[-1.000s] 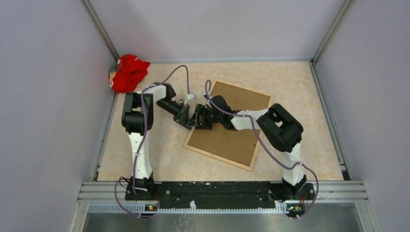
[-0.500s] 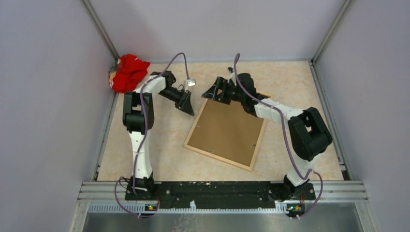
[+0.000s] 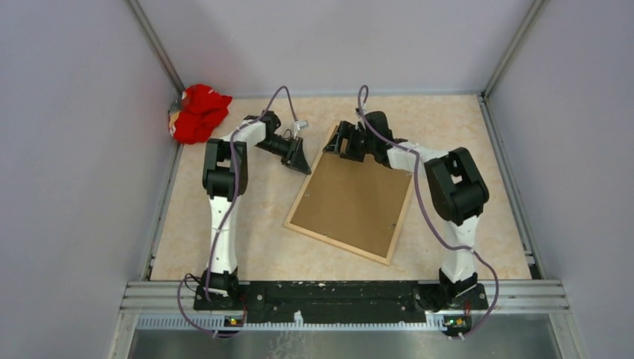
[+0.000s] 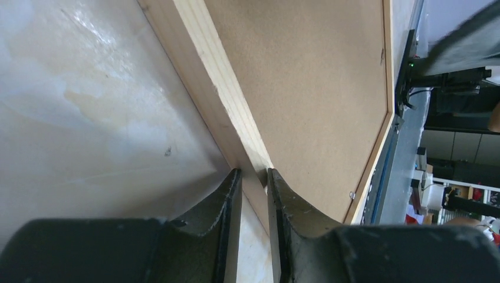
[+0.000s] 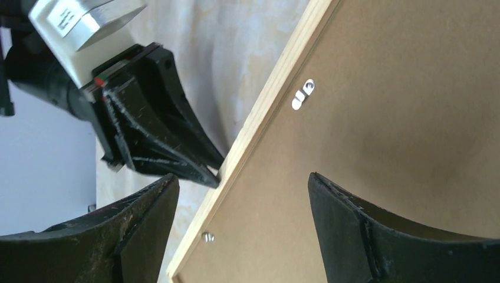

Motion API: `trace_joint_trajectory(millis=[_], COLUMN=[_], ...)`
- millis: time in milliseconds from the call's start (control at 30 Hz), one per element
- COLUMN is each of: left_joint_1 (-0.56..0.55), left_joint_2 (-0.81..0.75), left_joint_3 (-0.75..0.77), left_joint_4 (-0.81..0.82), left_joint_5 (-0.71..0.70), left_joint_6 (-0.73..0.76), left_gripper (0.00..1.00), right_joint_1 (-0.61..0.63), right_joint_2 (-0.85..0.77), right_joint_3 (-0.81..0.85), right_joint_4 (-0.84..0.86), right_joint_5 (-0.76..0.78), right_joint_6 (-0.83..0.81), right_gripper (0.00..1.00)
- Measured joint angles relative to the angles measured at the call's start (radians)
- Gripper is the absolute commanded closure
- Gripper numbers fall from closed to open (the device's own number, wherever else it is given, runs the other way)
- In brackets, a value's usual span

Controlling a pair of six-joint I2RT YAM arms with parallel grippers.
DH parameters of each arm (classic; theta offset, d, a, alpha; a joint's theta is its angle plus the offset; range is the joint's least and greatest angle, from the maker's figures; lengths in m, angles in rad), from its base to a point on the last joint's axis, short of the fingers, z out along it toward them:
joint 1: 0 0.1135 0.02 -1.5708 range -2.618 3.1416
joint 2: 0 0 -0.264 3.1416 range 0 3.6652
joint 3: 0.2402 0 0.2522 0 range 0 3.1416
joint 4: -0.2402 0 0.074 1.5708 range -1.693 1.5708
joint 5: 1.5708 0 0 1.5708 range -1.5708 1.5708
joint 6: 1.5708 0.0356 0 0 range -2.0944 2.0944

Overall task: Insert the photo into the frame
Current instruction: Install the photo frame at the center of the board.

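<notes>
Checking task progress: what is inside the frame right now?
The frame lies back-up, filled by a brown backing board with small metal tabs at its edge. Whether the photo lies under it cannot be seen: the board covers that space.

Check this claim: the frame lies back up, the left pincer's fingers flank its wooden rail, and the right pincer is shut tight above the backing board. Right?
No: the right pincer is open, its jaws wide apart above the backing board, as the right wrist view shows. The rest holds.
</notes>
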Motion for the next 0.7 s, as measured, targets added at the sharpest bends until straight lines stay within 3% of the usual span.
trace_joint_trajectory(millis=[233, 700], left_joint_1=[0.001, 0.004], left_joint_2=[0.011, 0.015], left_joint_3=[0.017, 0.018], left_joint_4=[0.025, 0.018], left_joint_5=[0.012, 0.026], left_joint_6=[-0.026, -0.014], left_gripper=[0.81, 0.83], right_joint_1=[-0.008, -0.02], right_joint_2=[0.142, 0.23], right_joint_3=[0.138, 0.227], right_joint_4=[-0.034, -0.011], right_joint_5=[-0.018, -0.075], right_joint_6=[-0.013, 0.016], right_gripper=[0.23, 0.27])
